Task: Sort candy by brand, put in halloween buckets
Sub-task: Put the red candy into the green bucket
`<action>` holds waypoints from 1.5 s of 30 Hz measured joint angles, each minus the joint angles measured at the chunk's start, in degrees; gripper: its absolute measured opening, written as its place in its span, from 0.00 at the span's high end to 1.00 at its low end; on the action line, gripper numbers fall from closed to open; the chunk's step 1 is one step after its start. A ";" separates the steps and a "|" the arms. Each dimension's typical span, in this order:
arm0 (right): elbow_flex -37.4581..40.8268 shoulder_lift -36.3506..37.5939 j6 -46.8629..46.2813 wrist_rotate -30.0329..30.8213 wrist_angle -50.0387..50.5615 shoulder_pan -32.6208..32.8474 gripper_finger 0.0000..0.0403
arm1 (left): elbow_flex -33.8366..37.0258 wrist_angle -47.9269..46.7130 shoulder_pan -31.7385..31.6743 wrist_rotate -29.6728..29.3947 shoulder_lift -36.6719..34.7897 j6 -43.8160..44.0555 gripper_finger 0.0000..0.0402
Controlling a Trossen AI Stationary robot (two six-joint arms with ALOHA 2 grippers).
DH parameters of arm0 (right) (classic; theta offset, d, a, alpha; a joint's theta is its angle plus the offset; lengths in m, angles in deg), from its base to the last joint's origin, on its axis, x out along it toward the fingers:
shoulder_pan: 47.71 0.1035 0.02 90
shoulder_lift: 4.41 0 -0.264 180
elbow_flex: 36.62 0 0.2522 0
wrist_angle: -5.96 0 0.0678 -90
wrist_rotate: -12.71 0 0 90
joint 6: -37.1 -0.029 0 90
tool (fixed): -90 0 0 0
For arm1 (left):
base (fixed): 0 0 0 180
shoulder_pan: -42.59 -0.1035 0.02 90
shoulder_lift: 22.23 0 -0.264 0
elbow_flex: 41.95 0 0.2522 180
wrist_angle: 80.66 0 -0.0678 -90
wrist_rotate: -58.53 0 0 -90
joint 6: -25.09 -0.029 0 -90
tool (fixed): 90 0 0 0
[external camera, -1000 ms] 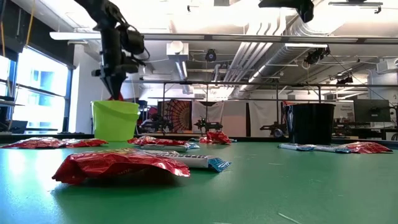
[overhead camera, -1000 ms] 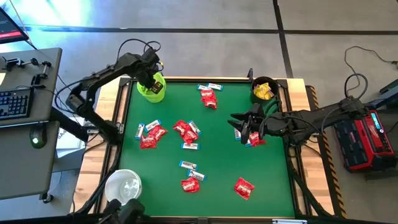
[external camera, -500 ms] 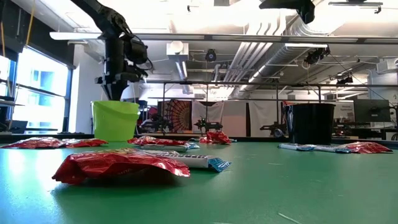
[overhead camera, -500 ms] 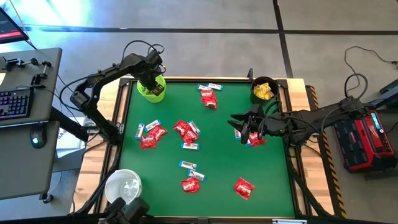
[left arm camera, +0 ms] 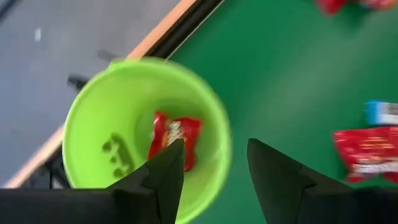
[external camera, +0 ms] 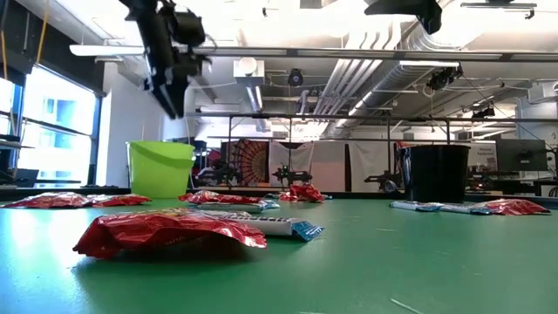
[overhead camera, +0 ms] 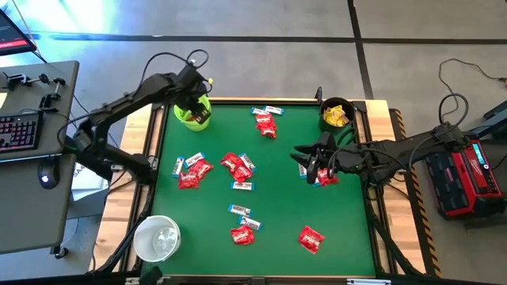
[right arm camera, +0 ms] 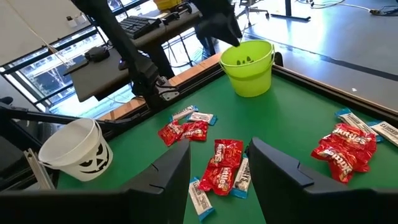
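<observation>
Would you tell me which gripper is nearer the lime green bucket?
Left. The left gripper hangs open just above the lime green bucket; the right gripper hovers across the table, near the black bucket.

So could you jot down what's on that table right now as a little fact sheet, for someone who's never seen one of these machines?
Green bucket: far left corner of the table, one red packet inside
Black bucket: far right corner, yellow candy inside
White bucket: near left corner, looks empty
Loose candy: red packets and white-and-blue bars scattered over the green mat
Left claw: above the green bucket, open, holding nothing
Right claw: open, high over the right side of the mat
</observation>
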 joint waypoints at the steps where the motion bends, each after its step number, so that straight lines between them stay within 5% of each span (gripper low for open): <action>1: 0.00 0.00 -0.01 0.00 0.24 0.00 0.63 | 0.00 0.41 1.38 0.13 -1.21 -0.40 0.59; 12: 0.00 0.00 0.01 0.00 2.22 -0.02 0.63 | -0.04 3.12 21.60 4.19 -9.25 2.97 0.59; 22: 0.00 0.00 0.01 0.00 2.81 -0.02 0.63 | -0.04 -1.22 37.79 -2.01 -9.25 10.13 0.70; 36: 0.00 0.00 0.48 -1.93 2.81 -0.02 0.63 | 0.34 -15.69 50.94 -2.87 -9.23 25.77 0.96; 45: 0.00 0.00 1.08 -2.21 2.94 -0.02 0.63 | 16.02 -8.02 52.93 2.22 -13.45 31.92 1.00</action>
